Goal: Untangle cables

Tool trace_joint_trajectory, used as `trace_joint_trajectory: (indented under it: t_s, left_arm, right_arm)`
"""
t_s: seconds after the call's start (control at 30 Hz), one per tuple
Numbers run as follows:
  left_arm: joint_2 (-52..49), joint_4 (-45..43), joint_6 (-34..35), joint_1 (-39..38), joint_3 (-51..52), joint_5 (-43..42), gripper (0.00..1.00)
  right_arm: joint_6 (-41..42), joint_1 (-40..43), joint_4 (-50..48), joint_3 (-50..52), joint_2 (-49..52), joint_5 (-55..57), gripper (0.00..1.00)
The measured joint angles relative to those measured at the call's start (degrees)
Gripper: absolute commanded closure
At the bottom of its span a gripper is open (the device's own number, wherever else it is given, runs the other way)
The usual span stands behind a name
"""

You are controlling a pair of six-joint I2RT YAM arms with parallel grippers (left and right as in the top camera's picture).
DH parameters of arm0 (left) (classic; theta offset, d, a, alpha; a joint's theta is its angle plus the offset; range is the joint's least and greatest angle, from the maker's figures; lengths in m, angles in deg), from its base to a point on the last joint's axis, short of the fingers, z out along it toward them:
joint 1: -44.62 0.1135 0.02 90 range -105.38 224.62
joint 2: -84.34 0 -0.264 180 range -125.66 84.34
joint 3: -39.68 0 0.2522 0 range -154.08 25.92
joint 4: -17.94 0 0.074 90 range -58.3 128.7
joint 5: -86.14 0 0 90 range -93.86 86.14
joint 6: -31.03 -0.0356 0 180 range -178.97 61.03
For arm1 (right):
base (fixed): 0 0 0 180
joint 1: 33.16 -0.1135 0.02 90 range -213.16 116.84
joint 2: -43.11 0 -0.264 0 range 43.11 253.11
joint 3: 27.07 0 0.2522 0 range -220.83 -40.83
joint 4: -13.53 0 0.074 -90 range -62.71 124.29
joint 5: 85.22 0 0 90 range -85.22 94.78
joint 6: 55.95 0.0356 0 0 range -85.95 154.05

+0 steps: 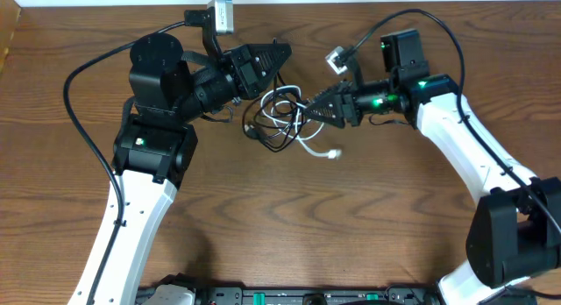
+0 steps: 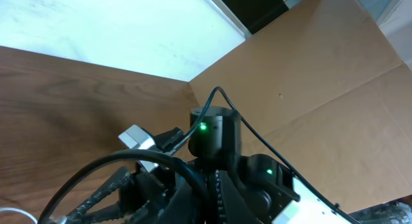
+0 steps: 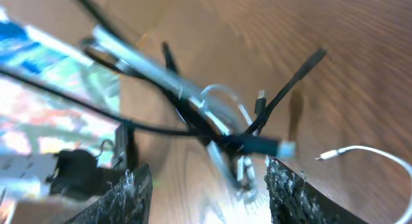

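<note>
— Well, where are the cables (image 1: 277,117)?
— Hanging bunched above the wooden table (image 1: 263,222) between both arms; the white cord (image 1: 321,151) trails its plug toward the near edge.
— And the grippers?
— The left gripper (image 1: 282,56) is pressed together just above the bundle and pinches a strand; the right gripper (image 1: 308,109) has its fingers apart at the bundle's edge.

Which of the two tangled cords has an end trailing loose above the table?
The white cable: its tail curves out of the bundle and ends in a small plug alone above the wood. The black cable is bunched in the tangle.
</note>
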Motion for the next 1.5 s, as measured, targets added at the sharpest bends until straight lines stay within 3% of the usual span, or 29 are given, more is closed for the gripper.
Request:
trace_joint_trajectory:
  t_s: [0.47, 0.53, 0.63, 0.67, 0.8, 0.93, 1.17, 1.3, 1.5]
  left_arm:
    - [0.0, 0.0, 0.0, -0.02, 0.0, 0.0, 0.92]
    - [0.0, -0.02, 0.0, -0.02, 0.0, 0.0, 0.93]
    - [0.0, 0.0, -0.02, 0.0, 0.0, 0.02, 0.93]
    - [0.0, 0.15, -0.15, -0.02, 0.0, 0.02, 0.92]
    - [0.0, 2.67, -2.25, 0.0, 0.0, 0.11, 0.93]
    - [0.0, 11.04, -6.32, -0.02, 0.0, 2.05, 0.93]
    - [-0.33, 29.73, -14.88, 0.0, 0.22, 14.78, 0.92]
    - [-0.7, 35.15, -20.31, 0.0, 0.22, 19.91, 0.83]
    - [-2.34, 40.22, -28.26, -0.02, 0.22, 21.92, 0.58]
  right_arm:
    - [-3.76, -0.66, -5.49, 0.72, 9.6, -5.33, 0.55]
    - [-3.06, -0.68, -7.48, 0.81, 9.79, -5.53, 0.66]
    - [-1.05, -0.68, -10.95, 0.87, 9.81, -6.05, 0.95]
    - [-0.13, -0.68, -11.76, 0.9, 9.81, -6.19, 0.99]
    - [4.17, -0.35, -12.11, 0.92, 9.81, -5.95, 0.99]
    - [8.55, 1.25, -7.48, 0.92, 9.81, -2.1, 0.99]
    - [11.45, 2.99, 6.86, 1.27, 6.93, 15.74, 0.99]
    - [11.91, 2.16, 10.95, 1.31, 0.42, 25.35, 0.99]
    - [12.09, 0.83, 14.47, 1.29, -10.16, 33.92, 0.99]
